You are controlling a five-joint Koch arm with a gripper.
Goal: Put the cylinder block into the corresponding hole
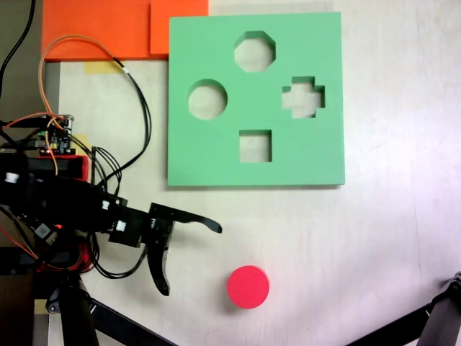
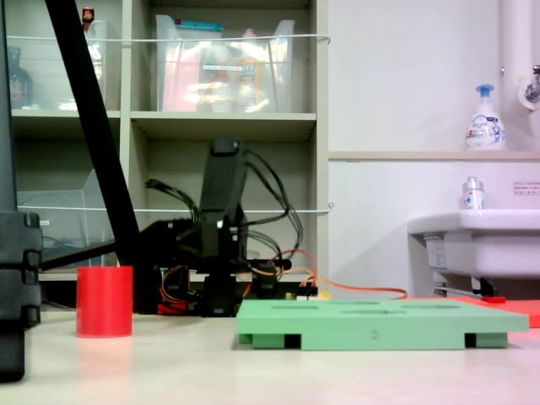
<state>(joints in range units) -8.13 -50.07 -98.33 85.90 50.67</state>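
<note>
Arm (image 1: 57, 202) sits at the table's left edge in the first exterior view, wiring and control board behind it, reaching rightward over the bare table (image 1: 389, 238). Gripper (image 1: 189, 258) empty, jaws spread wide: one finger points right, the other angles down toward the table's near edge, so the opening faces the block. Judgement: this is an approach pose, jaws pre-opened wide enough to straddle the block before closing. Block (image 1: 248, 287) stands upright on its flat end near the table's near edge, right of the gripper and clearly apart from it, nothing touching it; in the second exterior view the block (image 2: 105, 301) shows as an upright red cylinder standing clear. Board (image 1: 256, 99) lies flat toward the far edge, its near edge well apart from the block. Round hole (image 1: 207, 99) is on the board's left side, empty; octagonal, cross and square cutouts lie further right. Flat board leaves the hole open upward, so insertion likely calls for a vertical drop. Task not yet begun: block ungrasped.
</note>
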